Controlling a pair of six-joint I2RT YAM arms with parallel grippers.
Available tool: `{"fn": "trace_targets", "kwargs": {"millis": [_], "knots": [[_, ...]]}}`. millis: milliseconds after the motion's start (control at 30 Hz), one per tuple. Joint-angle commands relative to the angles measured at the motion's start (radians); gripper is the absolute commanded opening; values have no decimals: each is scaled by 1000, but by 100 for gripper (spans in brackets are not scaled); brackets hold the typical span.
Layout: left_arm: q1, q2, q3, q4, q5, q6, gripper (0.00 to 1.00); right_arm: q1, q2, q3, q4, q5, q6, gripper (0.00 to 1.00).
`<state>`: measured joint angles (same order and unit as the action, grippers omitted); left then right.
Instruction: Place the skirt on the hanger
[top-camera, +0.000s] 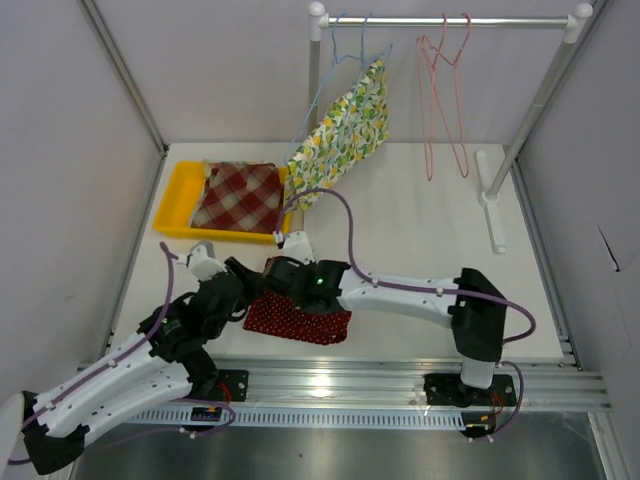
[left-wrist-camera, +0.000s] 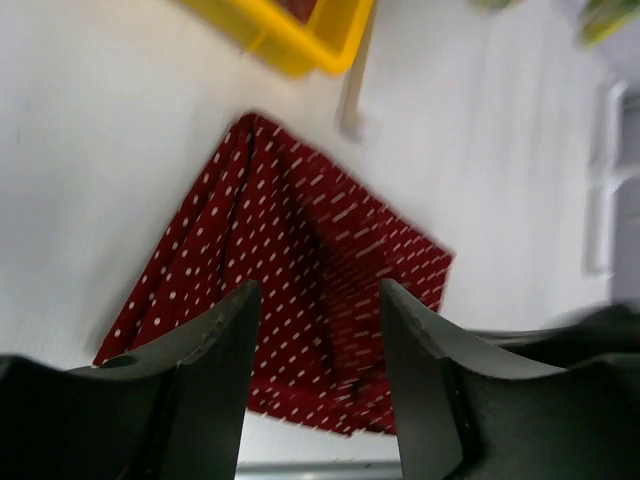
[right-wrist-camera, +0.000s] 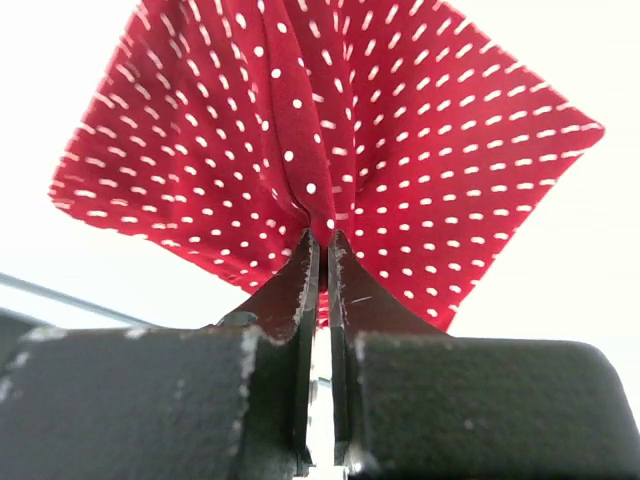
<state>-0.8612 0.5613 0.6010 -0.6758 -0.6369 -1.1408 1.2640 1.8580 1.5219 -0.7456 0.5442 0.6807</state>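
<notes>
The red dotted skirt (top-camera: 300, 320) lies bunched on the desk (top-camera: 420, 230), just in front of the yellow tray (top-camera: 178, 200). Your right fingers (right-wrist-camera: 298, 285) are clenched on a fold of its cloth, which puckers into pleats at the pinch. Your left fingers (left-wrist-camera: 215, 360) stand spread over the skirt's left end, grasping nothing, and the pink hangers (top-camera: 445, 90) hang beyond the tray, to its right.

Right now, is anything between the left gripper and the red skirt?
Nothing visible. The left gripper, jaws apart, hangs over the red skirt; the right gripper is shut on its fabric.
</notes>
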Motion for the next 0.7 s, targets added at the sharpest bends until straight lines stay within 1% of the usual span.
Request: {"fn": "trace_targets", "kwargs": {"millis": [0, 100, 167, 267, 367, 433, 533, 667], "knots": [[-7, 78, -59, 90, 150, 12, 55, -26, -127, -31, 49, 69, 51, 0], [-7, 171, -95, 148, 202, 3, 54, -44, -183, -75, 49, 72, 56, 0], [-7, 202, -138, 189, 232, -4, 54, -51, -204, -104, 49, 74, 62, 0], [-7, 238, -178, 248, 266, -17, 57, -63, -244, -141, 49, 76, 66, 0], [-7, 273, -208, 307, 301, 3, 59, -77, -282, -181, 57, 73, 69, 0], [-7, 330, -211, 350, 336, 19, 59, -92, -307, -200, 63, 68, 69, 0], [-10, 408, -208, 375, 353, 24, 59, -115, -336, -235, 78, 51, 68, 0], [-19, 428, -218, 378, 342, 6, 60, -130, -364, -266, 86, 43, 65, 0]]}}
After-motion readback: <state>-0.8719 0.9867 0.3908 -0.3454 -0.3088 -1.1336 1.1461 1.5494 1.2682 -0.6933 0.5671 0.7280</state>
